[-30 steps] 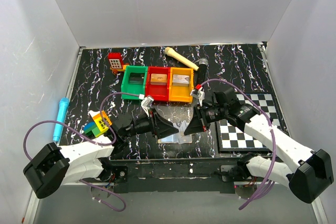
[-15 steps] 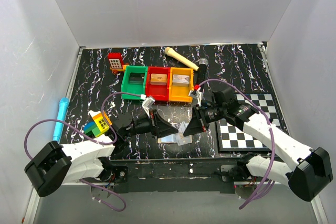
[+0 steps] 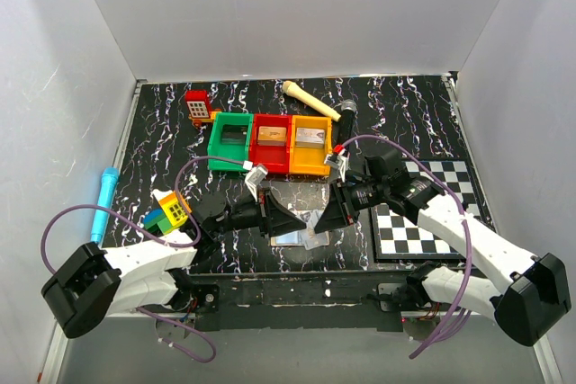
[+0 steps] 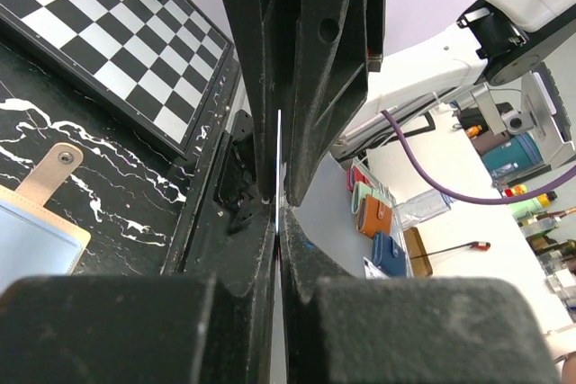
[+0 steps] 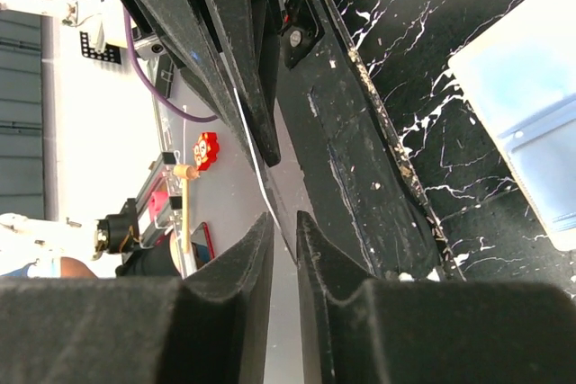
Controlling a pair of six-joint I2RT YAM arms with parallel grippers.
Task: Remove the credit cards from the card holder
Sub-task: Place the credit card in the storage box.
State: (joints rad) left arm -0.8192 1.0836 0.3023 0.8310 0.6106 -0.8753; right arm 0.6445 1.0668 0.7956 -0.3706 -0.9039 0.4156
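Black marbled worktop (image 3: 162, 132) is carrying the cream-tan bifold card holder (image 4: 31, 254), lying open near the front edge. Left jaws are pinching and right jaws are opening around one thin whitish credit card (image 4: 279, 159), looking free of it. Can't tell if more are waiting inside.

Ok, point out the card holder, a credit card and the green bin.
card holder (image 4: 31, 245): left wrist view, on its pale blue inner panel.
credit card (image 4: 279, 155): left wrist view, on its thin white edge, seen end-on.
green bin (image 3: 216, 143): top external view, on its left wall.
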